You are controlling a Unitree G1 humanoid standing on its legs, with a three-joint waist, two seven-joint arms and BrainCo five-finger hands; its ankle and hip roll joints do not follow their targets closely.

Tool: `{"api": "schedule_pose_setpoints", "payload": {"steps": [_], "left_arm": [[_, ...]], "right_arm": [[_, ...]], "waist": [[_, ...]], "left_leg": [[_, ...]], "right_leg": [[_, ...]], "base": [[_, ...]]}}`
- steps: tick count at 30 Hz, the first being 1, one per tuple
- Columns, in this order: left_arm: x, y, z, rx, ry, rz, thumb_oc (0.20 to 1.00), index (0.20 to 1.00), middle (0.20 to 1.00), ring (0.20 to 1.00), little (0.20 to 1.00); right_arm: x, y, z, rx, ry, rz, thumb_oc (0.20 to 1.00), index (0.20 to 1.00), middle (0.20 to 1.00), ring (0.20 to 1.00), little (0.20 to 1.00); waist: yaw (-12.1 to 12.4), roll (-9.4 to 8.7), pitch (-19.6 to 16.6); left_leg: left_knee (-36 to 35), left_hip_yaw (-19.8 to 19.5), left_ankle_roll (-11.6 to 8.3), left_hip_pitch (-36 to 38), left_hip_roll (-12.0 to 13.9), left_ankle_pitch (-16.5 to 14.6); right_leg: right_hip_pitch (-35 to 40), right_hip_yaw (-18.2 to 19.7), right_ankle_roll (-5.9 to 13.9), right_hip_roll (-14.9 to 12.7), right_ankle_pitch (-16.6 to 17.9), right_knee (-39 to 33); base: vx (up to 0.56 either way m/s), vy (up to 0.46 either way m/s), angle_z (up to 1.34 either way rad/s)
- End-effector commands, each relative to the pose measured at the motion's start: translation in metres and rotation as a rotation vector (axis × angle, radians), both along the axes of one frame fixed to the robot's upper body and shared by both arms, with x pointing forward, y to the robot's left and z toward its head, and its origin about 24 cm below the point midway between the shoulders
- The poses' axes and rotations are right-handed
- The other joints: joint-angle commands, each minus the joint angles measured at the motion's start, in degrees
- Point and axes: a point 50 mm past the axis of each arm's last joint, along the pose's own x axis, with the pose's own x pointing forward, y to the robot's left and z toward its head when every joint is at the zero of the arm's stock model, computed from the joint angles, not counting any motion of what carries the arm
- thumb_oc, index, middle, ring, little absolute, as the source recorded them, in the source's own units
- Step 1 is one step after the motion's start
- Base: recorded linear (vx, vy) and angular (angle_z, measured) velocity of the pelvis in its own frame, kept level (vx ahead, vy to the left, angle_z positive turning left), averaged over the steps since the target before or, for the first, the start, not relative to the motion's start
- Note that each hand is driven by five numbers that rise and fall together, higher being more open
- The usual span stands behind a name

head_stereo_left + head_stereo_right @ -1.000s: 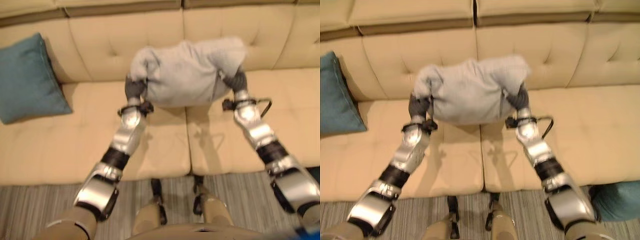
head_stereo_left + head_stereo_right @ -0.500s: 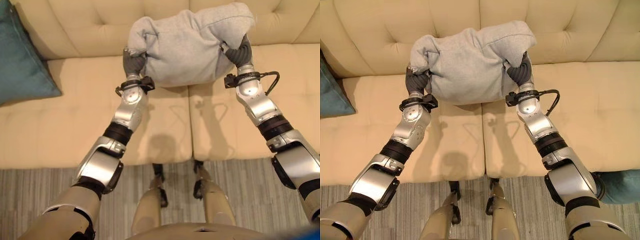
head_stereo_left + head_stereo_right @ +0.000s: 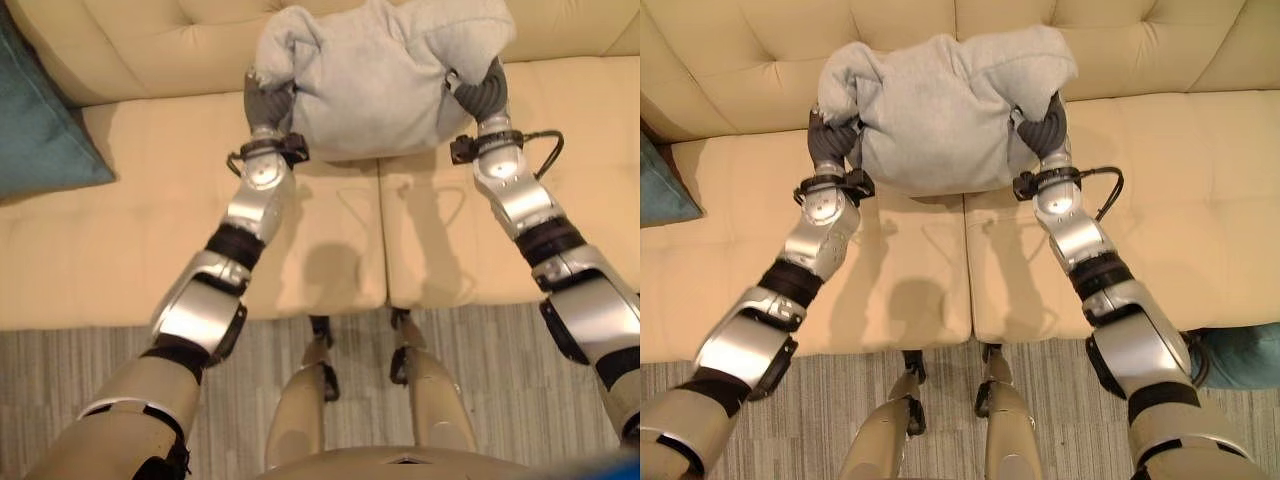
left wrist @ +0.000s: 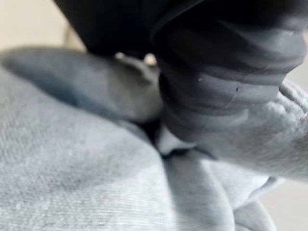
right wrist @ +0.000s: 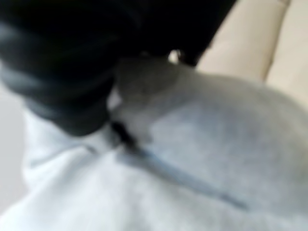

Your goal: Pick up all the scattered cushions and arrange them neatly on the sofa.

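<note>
Grey fleece cushion (image 3: 940,105) held between both robot hands, upper centre of frame, in front of the sofa (image 3: 1200,200) backrest.

We see the left robot hand (image 3: 830,145) and the right robot hand (image 3: 1045,125) pressed into opposite sides of the cushion; their fingers are buried in the fabric, so we cannot tell whether they are curled or flat. A teal cushion (image 3: 40,120) leans at the left edge. Risks, in our judgement: the soft cover may slip or sag unevenly if one side loosens first, leaving the cushion slumped or tilted across the seat seam; uneven release could tip it forward off the seat.
</note>
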Motion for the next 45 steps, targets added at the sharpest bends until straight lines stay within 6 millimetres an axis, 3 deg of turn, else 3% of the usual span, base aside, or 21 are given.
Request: {"api": "schedule_pose_setpoints", "payload": {"steps": [1,7,10,11,15,16,17,18,22,23,24,25,29,34,35,37,38,39,40,42,45], "left_arm": [[-0.007,-0.022,0.064,0.145,-0.203,-0.027,1.000,1.000,1.000,1.000,1.000],[-0.008,0.009,0.089,0.182,-0.236,0.090,1.000,1.000,1.000,1.000,1.000],[-0.009,0.028,0.097,0.204,-0.242,0.149,1.000,1.000,1.000,1.000,1.000],[-0.009,0.028,0.097,0.204,-0.243,0.149,1.000,1.000,1.000,1.000,1.000],[-0.011,0.057,0.102,0.234,-0.231,0.234,1.000,1.000,1.000,1.000,1.000],[-0.011,0.057,0.103,0.234,-0.231,0.234,1.000,1.000,1.000,1.000,1.000],[-0.014,0.069,0.104,0.241,-0.227,0.266,1.000,1.000,1.000,1.000,1.000],[-0.014,0.069,0.104,0.241,-0.227,0.265,1.000,1.000,1.000,1.000,1.000],[-0.017,0.098,0.097,0.221,-0.195,0.322,1.000,1.000,1.000,1.000,1.000],[-0.020,0.114,0.089,0.210,-0.173,0.344,1.000,1.000,1.000,1.000,1.000],[-0.020,0.114,0.088,0.210,-0.172,0.344,1.000,1.000,1.000,1.000,1.000],[-0.023,0.125,0.076,0.205,-0.151,0.348,1.000,1.000,1.000,1.000,1.000],[-0.030,0.138,0.046,0.240,-0.103,0.345,1.000,1.000,1.000,1.000,1.000],[-0.054,0.151,-0.033,0.241,0.023,0.272,1.000,1.000,1.000,1.000,1.000],[-0.067,0.154,-0.074,0.224,0.120,0.236,1.000,1.000,1.000,1.000,1.000],[-0.087,0.159,-0.105,0.184,0.183,0.201,1.000,1.000,1.000,1.000,1.000],[-0.106,0.155,-0.160,0.081,0.342,0.160,1.000,1.000,1.000,1.000,1.000],[-0.116,0.155,-0.177,0.062,0.395,0.154,1.000,1.000,1.000,1.000,1.000],[-0.136,0.156,-0.216,0.031,0.528,0.160,1.000,1.000,1.000,1.000,1.000],[-0.168,0.152,-0.267,-0.028,0.724,0.169,1.000,1.000,1.000,1.000,1.000],[-0.209,0.135,-0.323,-0.063,0.979,0.165,1.000,1.000,1.000,1.000,1.000]], "right_arm": [[-0.012,0.053,0.066,-0.126,-0.239,0.109,1.000,1.000,1.000,1.000,1.000],[-0.008,0.035,0.090,-0.171,-0.267,-0.035,1.000,1.000,1.000,1.000,1.000],[-0.004,0.002,0.101,-0.209,-0.252,-0.181,1.000,1.000,1.000,1.000,1.000],[-0.004,0.002,0.102,-0.209,-0.253,-0.181,1.000,1.000,1.000,1.000,1.000],[-0.008,-0.046,0.114,-0.240,-0.252,-0.380,1.000,1.000,1.000,1.000,1.000],[-0.009,-0.046,0.114,-0.240,-0.253,-0.380,1.000,1.000,1.000,1.000,1.000],[-0.013,-0.064,0.118,-0.248,-0.256,-0.448,1.000,1.000,1.000,1.000,1.000],[-0.013,-0.064,0.118,-0.248,-0.256,-0.448,1.000,1.000,1.000,1.000,1.000],[-0.020,-0.096,0.119,-0.188,-0.238,-0.524,1.000,1.000,1.000,1.000,1.000],[-0.024,-0.110,0.117,-0.174,-0.229,-0.539,1.000,1.000,1.000,1.000,1.000],[-0.024,-0.110,0.117,-0.174,-0.228,-0.538,1.000,1.000,1.000,1.000,1.000],[-0.028,-0.125,0.111,-0.173,-0.205,-0.553,1.000,1.000,1.000,1.000,1.000],[-0.035,-0.143,0.094,-0.194,-0.174,-0.549,1.000,1.000,1.000,1.000,1.000],[-0.053,-0.168,0.030,-0.203,-0.074,-0.478,1.000,1.000,1.000,1.000,1.000],[-0.063,-0.181,-0.010,-0.204,0.026,-0.460,1.000,1.000,1.000,1.000,1.000],[-0.077,-0.189,-0.053,-0.220,0.148,-0.427,1.000,1.000,1.000,1.000,1.000],[-0.093,-0.188,-0.100,-0.209,0.276,-0.374,1.000,1.000,1.000,1.000,1.000],[-0.103,-0.194,-0.117,-0.202,0.331,-0.392,1.000,1.000,1.000,1.000,1.000],[-0.121,-0.196,-0.157,-0.185,0.461,-0.376,1.000,1.000,1.000,1.000,1.000],[-0.151,-0.196,-0.216,-0.179,0.676,-0.380,1.000,1.000,1.000,1.000,1.000],[-0.181,-0.176,-0.279,-0.127,0.901,-0.349,1.000,1.000,1.000,1.000,1.000]], "waist": [[1.1,0.10,-0.3],[1.6,-0.06,-1.0],[1.9,0.12,-1.6],[1.8,0.17,-1.5],[2.2,0.29,-2.4],[2.2,0.31,-2.4],[2.2,0.24,-2.8],[2.2,0.25,-2.8],[2.2,-0.05,-3.3],[2.2,-0.29,-3.4],[2.2,-0.27,-3.5],[2.2,-0.56,-3.5],[2.1,-0.74,-3.6],[1.6,-1.28,-3.7],[1.3,-1.64,-3.8],[1.1,-2.04,-3.9],[0.8,-2.41,-4.1],[0.7,-2.52,-4.4],[0.4,-2.69,-4.9],[0.0,-2.80,-6.1],[-0.4,-2.88,-7.9]], "left_leg": [[0.2,-0.1,-4.41,0.4,0.3,0.7],[0.2,-1.2,-4.70,-1.2,0.4,1.0],[0.2,-1.7,-5.23,-1.8,0.2,1.3],[0.2,-1.8,-5.24,-1.8,0.3,1.3],[0.2,-2.2,-5.50,-2.0,0.1,1.2],[0.2,-2.2,-5.50,-2.0,0.1,1.2],[0.2,-2.3,-5.49,-1.7,0.0,1.1],[0.2,-2.3,-5.49,-1.7,0.0,1.1],[0.2,-2.4,-5.58,-1.0,-0.1,0.9],[0.2,-2.2,-5.54,-0.5,-0.1,0.7],[0.2,-2.2,-5.54,-0.5,-0.1,0.7],[0.2,-2.2,-5.54,0.1,-0.2,0.6],[0.2,-1.9,-5.51,1.4,-0.2,0.3],[0.2,-1.1,-5.19,5.7,-0.6,-1.0],[0.2,-0.8,-4.92,8.3,-0.8,-1.8],[0.2,-0.4,-4.74,11.1,-0.8,-2.4],[0.2,-0.1,-4.52,14.1,-0.9,-2.8],[0.2,-0.1,-4.43,15.0,-1.0,-2.8],[0.2,0.2,-4.39,17.6,-0.9,-3.3],[0.2,0.7,-4.31,20.4,-1.0,-3.4],[0.2,1.1,-4.09,23.1,-1.0,-3.6]], "right_leg": [[-1.6,1.9,7.72,-1.1,-5.3,7.7],[-2.7,1.7,7.88,-0.7,-4.8,6.9],[-2.9,1.2,7.96,-0.8,-4.6,6.7],[-2.9,1.1,7.96,-0.8,-4.6,6.7],[-2.6,0.5,8.10,-1.0,-4.6,6.6],[-2.6,0.5,8.10,-1.0,-4.6,6.6],[-2.4,0.4,8.15,-1.1,-4.5,6.5],[-2.3,0.4,8.15,-1.1,-4.4,6.4],[-1.3,0.4,8.22,-0.9,-4.1,5.5],[-0.7,0.4,8.23,-0.9,-4.1,5.2],[-0.6,0.4,8.24,-0.9,-4.0,5.2],[0.2,0.4,8.24,-0.9,-3.9,4.8],[1.6,0.4,8.15,-0.8,-4.1,4.6],[6.2,0.4,7.96,-0.6,-4.5,4.1],[9.0,0.4,8.02,-0.6,-4.8,3.7],[11.8,0.3,7.98,-0.7,-5.3,3.4],[14.9,0.1,7.85,-0.7,-6.1,3.3],[15.9,0.0,7.81,-0.8,-6.4,3.2],[18.3,0.1,7.79,-0.8,-7.3,3.2],[21.1,-0.1,7.71,-0.4,-8.0,3.1],[24.1,-0.4,7.68,0.0,-8.4,2.4]], "base": [[0.01,-0.031,0.00],[0.00,-0.002,0.01],[0.02,-0.006,0.09],[0.03,-0.003,0.04],[0.03,0.005,0.04],[0.03,0.010,0.11],[0.02,0.004,0.16],[0.03,0.007,0.17],[0.02,0.008,0.10],[0.01,0.015,0.05],[0.01,0.008,0.04],[0.00,0.000,0.00],[0.00,0.000,0.00],[0.03,0.015,0.05],[0.11,0.037,0.05],[0.13,0.007,-0.07],[0.11,-0.015,-0.24],[0.16,-0.011,-0.20],[0.12,-0.004,-0.12],[0.10,-0.022,-0.03],[0.03,-0.032,-0.03]]}}
